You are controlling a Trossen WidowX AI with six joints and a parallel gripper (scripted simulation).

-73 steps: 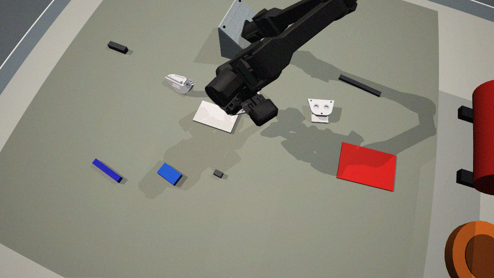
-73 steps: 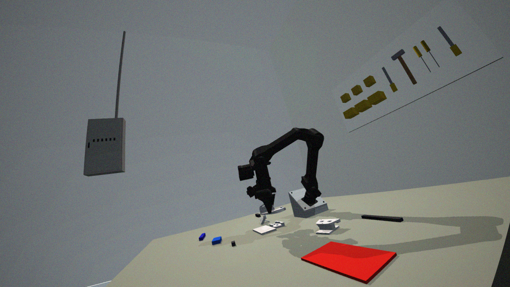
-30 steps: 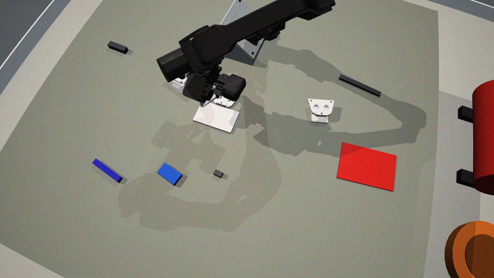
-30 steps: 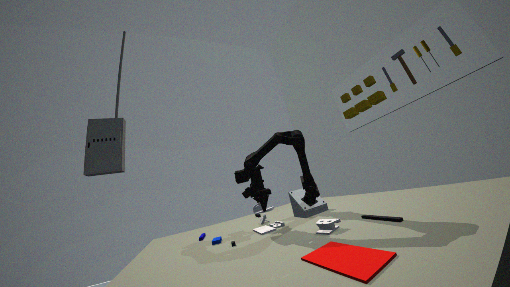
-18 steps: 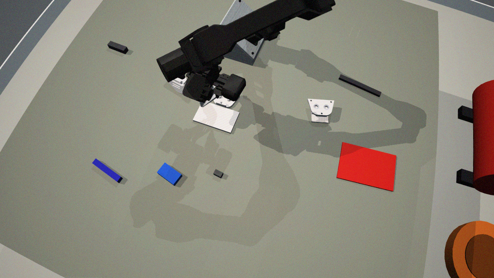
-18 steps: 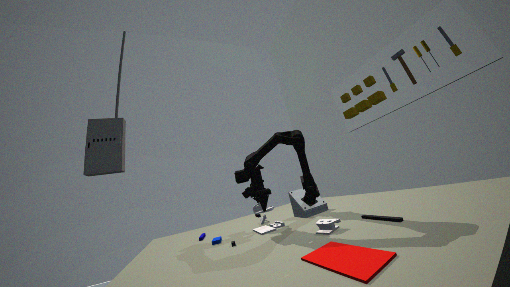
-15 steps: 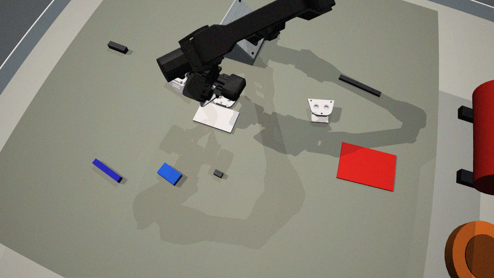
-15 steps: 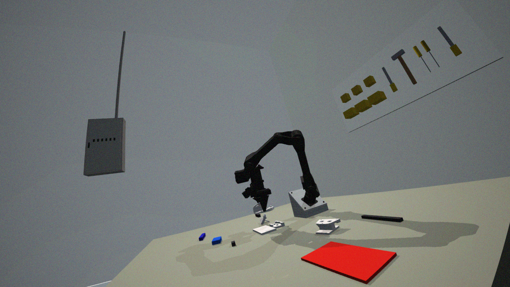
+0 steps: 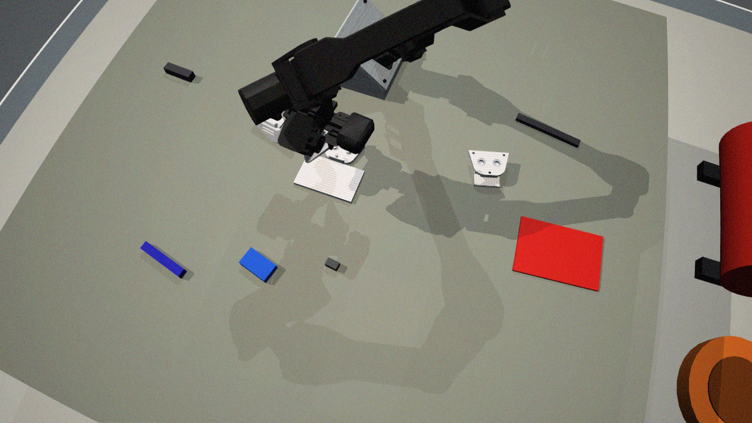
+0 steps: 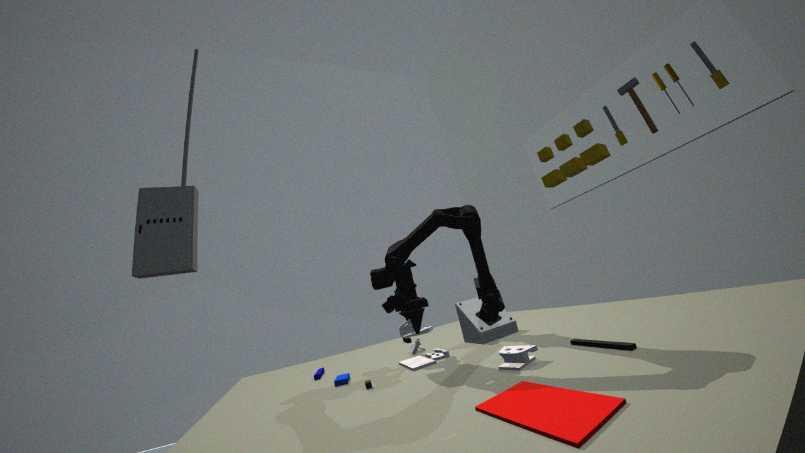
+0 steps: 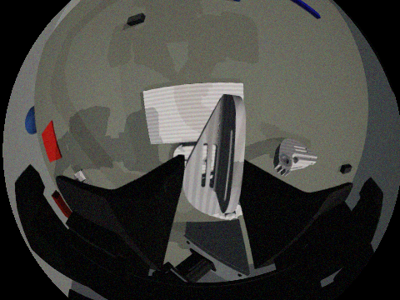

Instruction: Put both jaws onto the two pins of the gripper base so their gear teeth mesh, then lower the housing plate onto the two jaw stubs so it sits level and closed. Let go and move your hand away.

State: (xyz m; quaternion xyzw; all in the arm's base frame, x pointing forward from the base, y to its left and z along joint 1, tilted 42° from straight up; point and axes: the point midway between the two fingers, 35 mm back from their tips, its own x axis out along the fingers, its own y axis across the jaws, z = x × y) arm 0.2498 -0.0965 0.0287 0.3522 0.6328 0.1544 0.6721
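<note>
My gripper (image 10: 418, 331) (image 11: 209, 162) is shut on a large white part (image 10: 405, 329) (image 11: 193, 183) with a flat striped face and narrow slots, held above the table. I cannot tell whether it is a jaw or the housing plate. A toothed white piece (image 9: 270, 132) (image 10: 416, 345) (image 11: 297, 157), like a jaw, lies apart on the table. A low rounded white piece (image 9: 344, 156) (image 10: 437, 354) sits beside a white rectangular plate (image 9: 328, 181) (image 10: 417, 362) (image 11: 175, 112), partly hidden by the arm. A two-holed white plate (image 9: 489, 168) (image 10: 516, 350) stands raised on a foot.
A red panel (image 9: 558, 253) (image 10: 554, 408) and a long black bar (image 9: 547, 130) (image 10: 603, 345) lie on the table. A blue block (image 9: 257, 264), a dark blue bar (image 9: 163, 258) and small black blocks (image 9: 332, 264) (image 9: 179, 71) lie around. The arm's grey wedge mount (image 10: 485, 323) stands behind.
</note>
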